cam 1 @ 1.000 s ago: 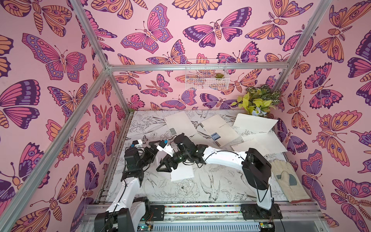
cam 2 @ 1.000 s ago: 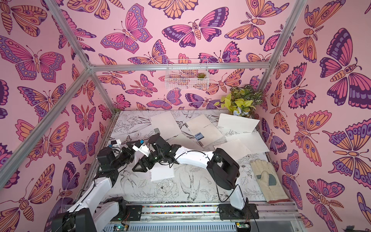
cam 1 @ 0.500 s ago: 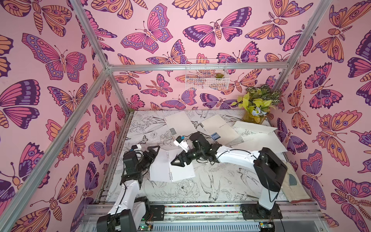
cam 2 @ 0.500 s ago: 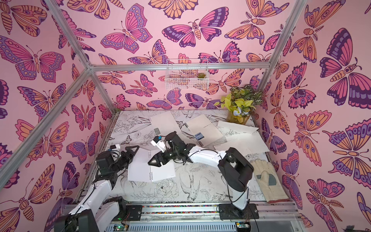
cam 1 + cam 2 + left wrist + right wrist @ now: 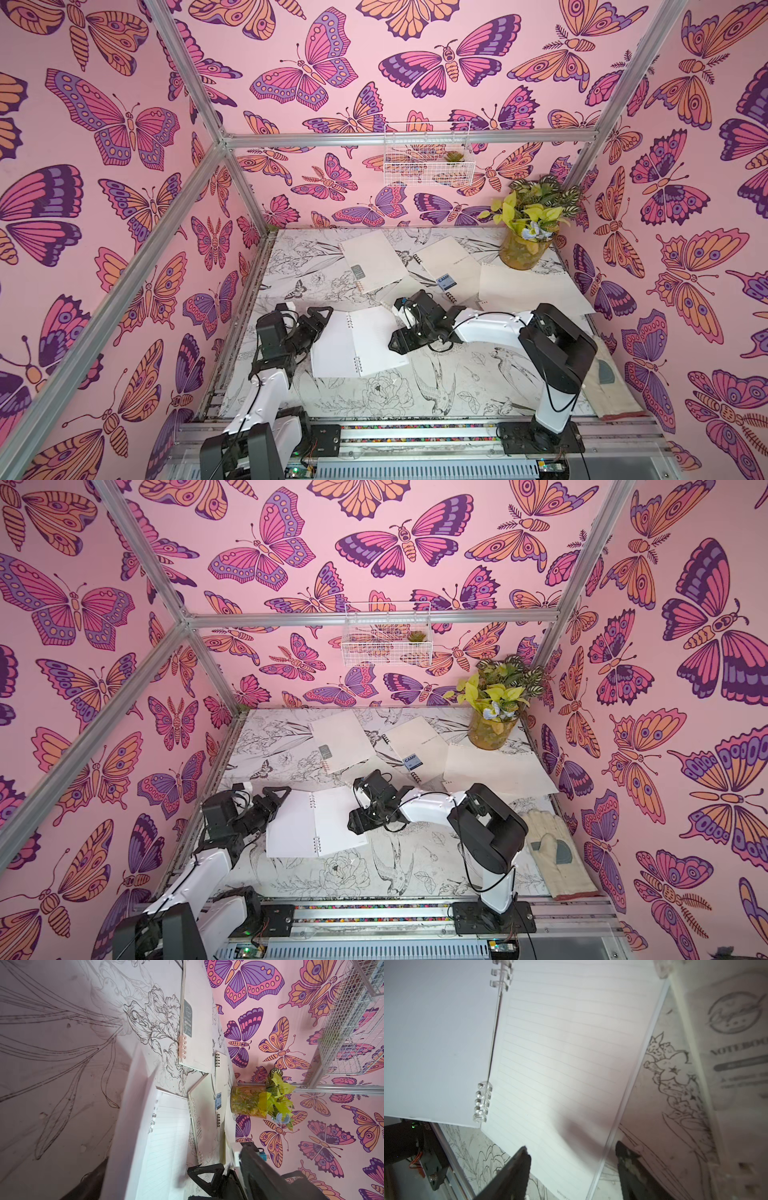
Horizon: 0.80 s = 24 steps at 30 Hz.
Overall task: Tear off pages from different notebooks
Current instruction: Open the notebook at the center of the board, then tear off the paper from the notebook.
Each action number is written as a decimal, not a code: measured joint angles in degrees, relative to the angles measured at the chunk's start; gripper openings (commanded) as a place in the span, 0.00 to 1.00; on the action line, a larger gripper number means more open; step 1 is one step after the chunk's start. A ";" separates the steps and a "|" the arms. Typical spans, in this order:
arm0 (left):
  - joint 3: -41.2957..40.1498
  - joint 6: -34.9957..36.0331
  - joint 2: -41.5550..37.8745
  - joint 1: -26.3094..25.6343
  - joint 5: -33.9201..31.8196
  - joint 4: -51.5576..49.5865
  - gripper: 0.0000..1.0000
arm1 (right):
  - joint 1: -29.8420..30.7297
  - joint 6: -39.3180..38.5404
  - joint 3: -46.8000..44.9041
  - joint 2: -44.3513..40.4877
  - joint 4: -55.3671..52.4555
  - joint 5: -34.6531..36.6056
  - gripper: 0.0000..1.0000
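An open white-coil notebook [image 5: 332, 349] lies near the front left, its lined page [image 5: 380, 336] [image 5: 560, 1053] facing up. My left gripper [image 5: 321, 322] stands open at its left edge, with the raised cover between its fingers. My right gripper [image 5: 395, 343] [image 5: 575, 1167] is open too, and the page's outer corner lies between its fingers, which are not closed on it. Farther back lie a closed notebook with a grey label [image 5: 374, 262] [image 5: 197, 1022] and the black-coil CAMP notebook [image 5: 449, 266] [image 5: 221, 1093]. Another labelled notebook [image 5: 737, 1043] lies beside the open one. Loose pages [image 5: 528, 286] rest at the right.
A potted plant [image 5: 525, 245] stands at the back right, touching the loose pages. A cream glove [image 5: 611, 382] lies along the right edge. A white wire basket [image 5: 428, 158] hangs on the back wall. The metal rail [image 5: 415, 432] runs along the front.
The notebook's cover has been turned over to the left and the book now lies open. My right gripper drew back to its right edge. A raised loose page at the right settled flat.
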 measured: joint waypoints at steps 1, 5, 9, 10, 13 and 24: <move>0.00 0.07 0.00 0.00 0.00 -0.02 0.86 | 0.00 0.37 0.00 0.28 0.33 -0.04 0.64; 0.00 0.26 0.02 0.00 0.02 -0.07 0.86 | 0.00 0.79 -0.02 0.50 0.90 -0.22 0.63; 0.02 0.26 0.15 0.00 0.11 -0.09 0.86 | 0.00 0.81 0.07 0.90 1.44 -0.92 0.61; 0.04 0.26 0.15 0.00 0.17 -0.09 0.86 | 0.00 0.83 0.20 1.03 1.57 -1.18 0.61; 0.04 0.26 0.15 0.00 0.20 -0.09 0.86 | 0.00 0.96 0.66 1.42 1.95 -1.79 0.60; 0.11 0.35 0.26 0.00 0.63 -0.13 0.84 | -0.20 6.36 0.66 1.75 9.16 -6.80 0.62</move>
